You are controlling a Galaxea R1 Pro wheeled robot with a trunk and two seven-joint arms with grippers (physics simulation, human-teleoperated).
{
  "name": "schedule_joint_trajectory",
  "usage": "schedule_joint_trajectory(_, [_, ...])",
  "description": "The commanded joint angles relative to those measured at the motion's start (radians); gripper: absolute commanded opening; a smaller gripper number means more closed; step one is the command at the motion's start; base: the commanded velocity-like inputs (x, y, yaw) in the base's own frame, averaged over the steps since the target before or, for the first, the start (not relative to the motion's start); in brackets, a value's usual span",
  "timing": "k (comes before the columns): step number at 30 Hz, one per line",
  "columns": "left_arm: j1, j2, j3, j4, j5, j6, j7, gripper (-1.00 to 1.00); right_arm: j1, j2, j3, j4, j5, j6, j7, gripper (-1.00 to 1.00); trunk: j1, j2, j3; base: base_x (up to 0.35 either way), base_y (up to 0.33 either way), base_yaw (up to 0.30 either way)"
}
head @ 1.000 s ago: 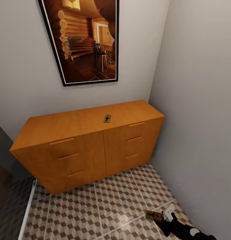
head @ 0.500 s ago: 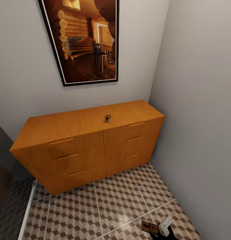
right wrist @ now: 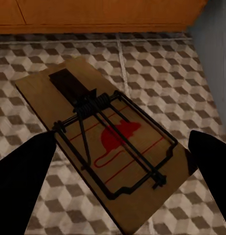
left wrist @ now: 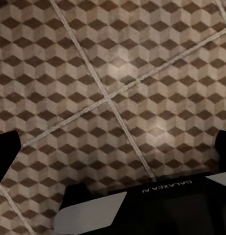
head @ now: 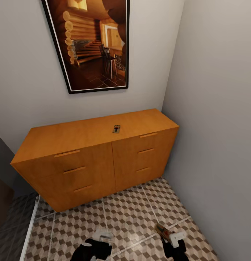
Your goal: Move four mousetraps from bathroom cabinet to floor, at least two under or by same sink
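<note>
A tan mousetrap [head: 116,129] lies on top of the orange-brown cabinet [head: 85,159], near its front edge. Low at the right of the head view, my right gripper [head: 170,235] is shut on a second mousetrap [head: 162,230], held tilted well above the cube-patterned bathroom floor [head: 129,214]. In the right wrist view this mousetrap [right wrist: 108,142] shows its dark wire and red mouse mark, spanning between the two black fingers [right wrist: 20,181]. My left gripper [head: 99,240] hangs open over bare floor tiles [left wrist: 113,88], its fingers [left wrist: 5,152] wide apart. The sink is out of view.
The cabinet stands in a narrow corner, with a grey wall [head: 212,127] close on the right. A framed picture [head: 91,43] hangs above it. A white strip [head: 30,228] runs along the floor at the left.
My right gripper, still holding its mousetrap, dipped toward the picture's bottom edge and now sits slightly higher and further left. The left gripper has come into the head view at the bottom.
</note>
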Motion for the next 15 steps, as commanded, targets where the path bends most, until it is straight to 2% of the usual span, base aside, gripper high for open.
schedule_joint_trajectory(1, [-0.004, -0.005, 0.000, -0.017, 0.010, 0.012, 0.030, 1.00, -0.001, 0.014, 0.006, 0.001, -0.001, -0.012, -0.049, -1.00, 0.000, -0.001, -0.001, 0.000, 0.000, 0.000])
schedule_joint_trajectory(3, [-0.018, -0.011, 0.006, -0.043, 0.010, 0.043, 0.073, 1.00, 0.000, 0.041, 0.006, 0.001, -0.003, -0.029, -0.133, -1.00, 0.000, -0.001, -0.001, 0.000, 0.000, 0.000])
schedule_joint_trajectory(4, [-0.023, -0.012, 0.011, -0.048, 0.010, 0.053, 0.081, 1.00, 0.001, 0.048, 0.006, 0.001, -0.003, -0.034, -0.152, -1.00, 0.000, -0.001, -0.001, 0.000, 0.000, 0.000])
schedule_joint_trajectory(6, [-0.036, -0.014, 0.034, -0.066, 0.010, 0.082, 0.100, 1.00, 0.005, 0.065, 0.006, 0.001, -0.004, -0.048, -0.215, -1.00, 0.000, -0.001, -0.001, 0.000, 0.000, 0.000])
schedule_joint_trajectory(9, [-0.043, -0.015, 0.047, -0.100, 0.011, 0.099, 0.108, 1.00, 0.006, 0.075, 0.006, -0.001, -0.005, -0.054, -0.250, -1.00, 0.000, -0.001, -0.001, 0.000, 0.000, 0.000])
schedule_joint_trajectory(15, [-0.045, -0.015, 0.049, -0.118, 0.012, 0.105, 0.110, 1.00, 0.007, 0.072, 0.006, -0.003, -0.003, -0.054, -0.261, -1.00, 0.000, -0.001, -0.001, 0.000, 0.000, 0.000])
